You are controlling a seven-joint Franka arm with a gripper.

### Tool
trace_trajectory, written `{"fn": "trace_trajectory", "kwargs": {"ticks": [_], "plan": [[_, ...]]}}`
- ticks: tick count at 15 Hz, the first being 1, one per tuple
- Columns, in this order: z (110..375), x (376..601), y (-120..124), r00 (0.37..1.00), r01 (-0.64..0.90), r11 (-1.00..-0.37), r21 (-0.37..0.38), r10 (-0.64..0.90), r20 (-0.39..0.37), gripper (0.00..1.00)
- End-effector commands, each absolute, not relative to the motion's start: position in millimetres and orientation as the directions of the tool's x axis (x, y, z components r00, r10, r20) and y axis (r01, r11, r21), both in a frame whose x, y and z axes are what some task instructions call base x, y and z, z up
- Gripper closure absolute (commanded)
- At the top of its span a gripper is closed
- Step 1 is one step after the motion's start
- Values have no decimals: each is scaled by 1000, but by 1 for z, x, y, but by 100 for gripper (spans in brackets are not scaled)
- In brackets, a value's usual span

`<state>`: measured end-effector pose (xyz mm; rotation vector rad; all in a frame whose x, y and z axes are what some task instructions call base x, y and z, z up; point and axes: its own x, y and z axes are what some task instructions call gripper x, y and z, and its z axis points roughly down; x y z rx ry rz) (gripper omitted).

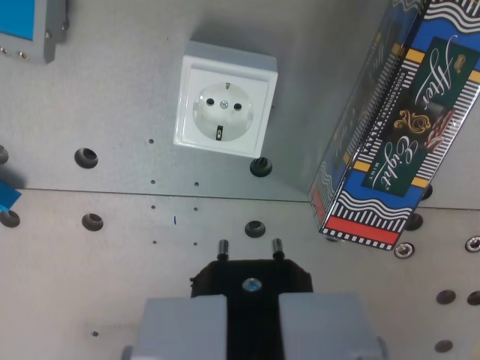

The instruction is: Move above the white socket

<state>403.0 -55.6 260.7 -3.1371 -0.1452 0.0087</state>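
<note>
The white socket [224, 100] is a square wall-type outlet with a round recess and two holes, lying on the grey metal plate [120, 225] in the upper middle of the wrist view. My gripper [252, 311] is at the bottom centre, its grey fingers [184, 326] shut on a black plug [250, 276]. The plug's two metal pins point toward the socket. The plug sits below the socket in the picture, apart from it, and a little to the wrist view's right of it.
An After Eight box [397, 127] stands at the wrist view's right, close to the socket. A grey and blue device [30, 26] is at the top left, a blue piece [7, 196] at the left edge. Black screw holes [256, 228] dot the plate.
</note>
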Motion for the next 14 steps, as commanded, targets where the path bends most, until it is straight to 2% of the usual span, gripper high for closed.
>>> {"fn": "trace_trajectory", "kwargs": {"ticks": [1, 14], "plan": [[261, 403, -56, 996, 93, -996, -1, 93, -3, 100], [255, 403, -55, 998, 68, -998, 1, 68, 8, 100]]}}
